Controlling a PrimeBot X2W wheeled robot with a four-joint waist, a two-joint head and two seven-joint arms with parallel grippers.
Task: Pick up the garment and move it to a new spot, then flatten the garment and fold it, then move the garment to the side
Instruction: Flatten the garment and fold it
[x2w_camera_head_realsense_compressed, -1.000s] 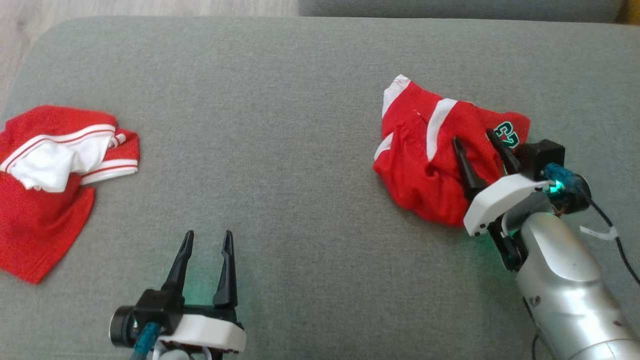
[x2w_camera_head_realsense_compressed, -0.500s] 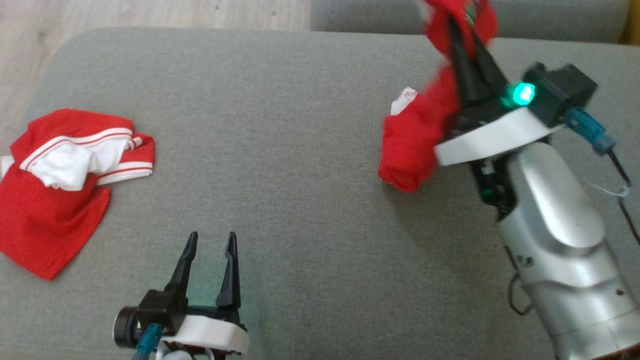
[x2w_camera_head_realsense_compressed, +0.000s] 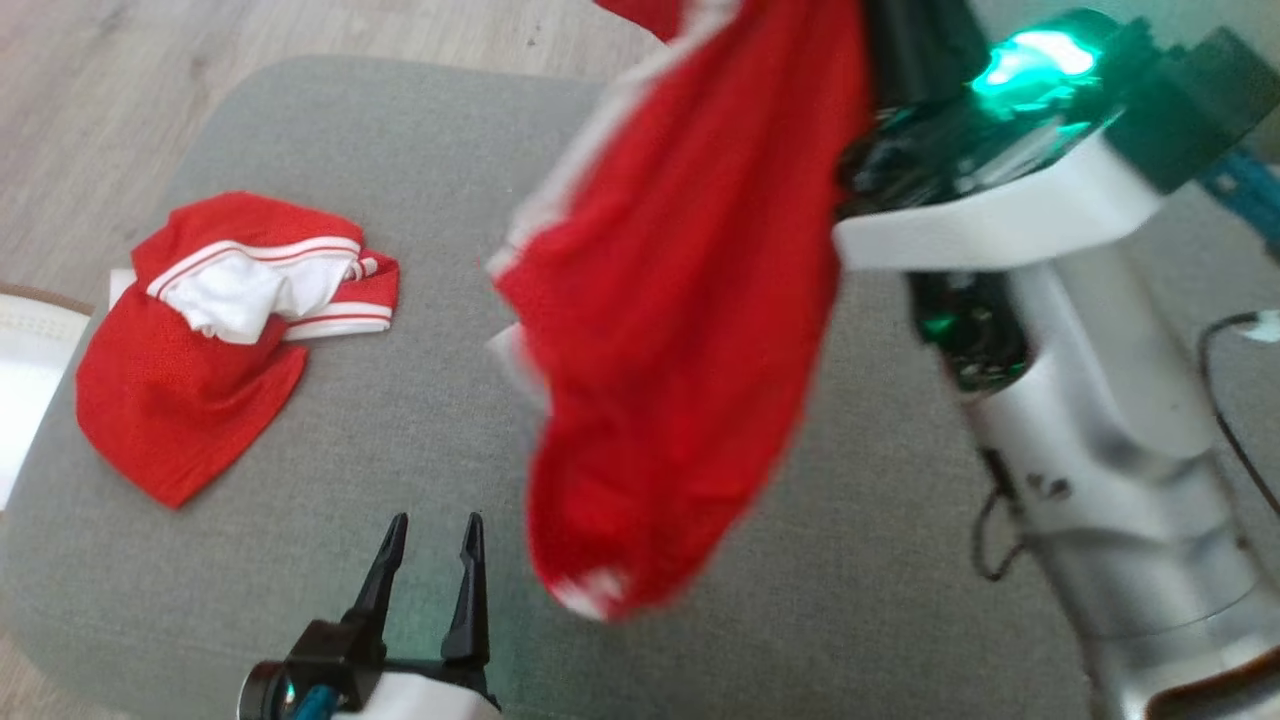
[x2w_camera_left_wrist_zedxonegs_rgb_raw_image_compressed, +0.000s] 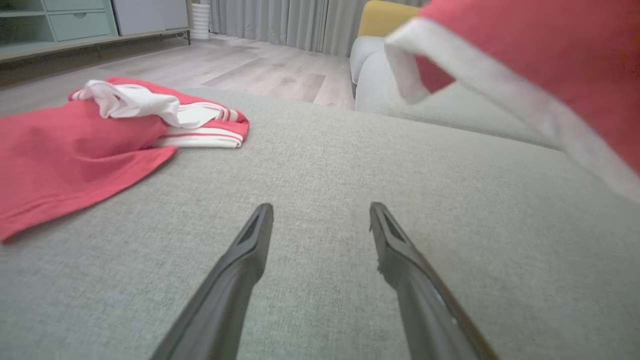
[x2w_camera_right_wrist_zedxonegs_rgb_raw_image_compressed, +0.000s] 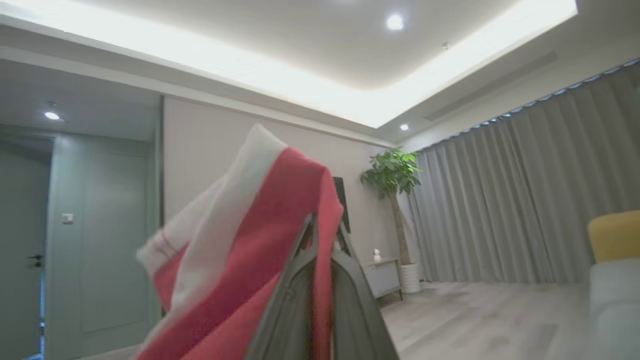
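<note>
Head view: the white-trimmed red mesh garment (x2w_camera_head_realsense_compressed: 680, 330), crumpled on the grey fabric cushion (x2w_camera_head_realsense_compressed: 420, 140) a second ago, is being hoisted clear of it, clenched in the right gripper (x2w_camera_right_wrist_zedxonegs_rgb_raw_image_compressed: 326, 235), while the left gripper (x2w_camera_head_realsense_compressed: 435, 525) is being kept spread and empty, so relocation is being begun.

My left end effector (x2w_camera_head_realsense_compressed: 435, 525): two long, dark, tapered fingers (x2w_camera_left_wrist_zedxonegs_rgb_raw_image_compressed: 245, 260) on a black block (x2w_camera_head_realsense_compressed: 330, 640), backed by a white left plate (x2w_camera_head_realsense_compressed: 420, 700) with a blue connector (x2w_camera_head_realsense_compressed: 310, 705). My right end effector (x2w_camera_right_wrist_zedxonegs_rgb_raw_image_compressed: 325, 235): matching dark fingers, white right plate (x2w_camera_head_realsense_compressed: 1000, 225), green lamp (x2w_camera_head_realsense_compressed: 1030, 55), black camera housing (x2w_camera_head_realsense_compressed: 1200, 90). My right forearm (x2w_camera_head_realsense_compressed: 1120, 450): silver shell with small dark marks; a thin black cable (x2w_camera_head_realsense_compressed: 1215, 400) loops beside it.
</note>
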